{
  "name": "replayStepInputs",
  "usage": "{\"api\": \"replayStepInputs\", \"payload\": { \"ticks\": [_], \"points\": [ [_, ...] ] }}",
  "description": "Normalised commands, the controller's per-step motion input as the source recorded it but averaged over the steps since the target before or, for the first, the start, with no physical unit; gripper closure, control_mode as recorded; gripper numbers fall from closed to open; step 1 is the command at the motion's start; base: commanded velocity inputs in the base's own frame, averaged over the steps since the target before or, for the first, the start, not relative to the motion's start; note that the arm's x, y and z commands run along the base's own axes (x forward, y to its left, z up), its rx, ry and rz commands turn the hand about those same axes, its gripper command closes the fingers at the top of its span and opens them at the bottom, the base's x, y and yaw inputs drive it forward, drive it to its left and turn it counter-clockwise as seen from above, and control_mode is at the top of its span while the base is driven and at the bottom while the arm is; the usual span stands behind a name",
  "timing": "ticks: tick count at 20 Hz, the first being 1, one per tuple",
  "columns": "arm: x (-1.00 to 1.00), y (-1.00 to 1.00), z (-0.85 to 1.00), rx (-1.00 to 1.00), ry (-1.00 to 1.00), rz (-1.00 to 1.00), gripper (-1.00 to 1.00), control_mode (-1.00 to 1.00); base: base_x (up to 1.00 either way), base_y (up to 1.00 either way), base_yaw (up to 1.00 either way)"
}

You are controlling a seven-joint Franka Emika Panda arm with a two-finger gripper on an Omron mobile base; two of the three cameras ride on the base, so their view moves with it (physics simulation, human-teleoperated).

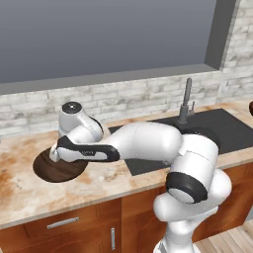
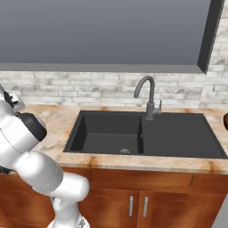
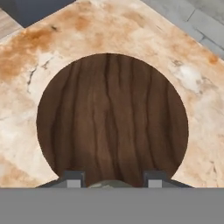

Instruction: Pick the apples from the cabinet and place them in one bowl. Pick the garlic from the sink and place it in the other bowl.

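Note:
The wide dark brown bowl [image 1: 49,170] sits on the counter left of the black sink [image 1: 232,129]. My arm reaches left over it, with the hand [image 1: 55,154] above its middle. In the hand view the bowl [image 3: 112,118] lies straight below, its wooden inside bare. My gripper [image 3: 112,183] is shut on a small pale knobbly thing, the garlic [image 3: 109,184], of which only the top shows between the finger tips. The sink [image 2: 178,133] has nothing in its basin but the drain. The apples and the cabinet are out of view.
A grey gooseneck tap [image 2: 149,95] stands behind the sink, against a pale brick wall. A reddish-brown rounded thing [image 2: 225,119] is cut off at the right edge of the counter. Marbled counter [image 1: 29,192] runs in front of the bowl, with wooden drawers below.

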Motion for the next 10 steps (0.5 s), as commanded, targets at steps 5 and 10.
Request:
{"api": "replayStepInputs", "payload": {
  "ticks": [5,10],
  "points": [
    [0.18,0.13,-0.54,-0.02,0.0,0.0,1.0,-1.0,0.0,0.0,0.0],
    [0.06,0.11,-0.5,-0.02,0.0,0.0,1.0,-1.0,0.0,0.0,0.0]
  ]
}}
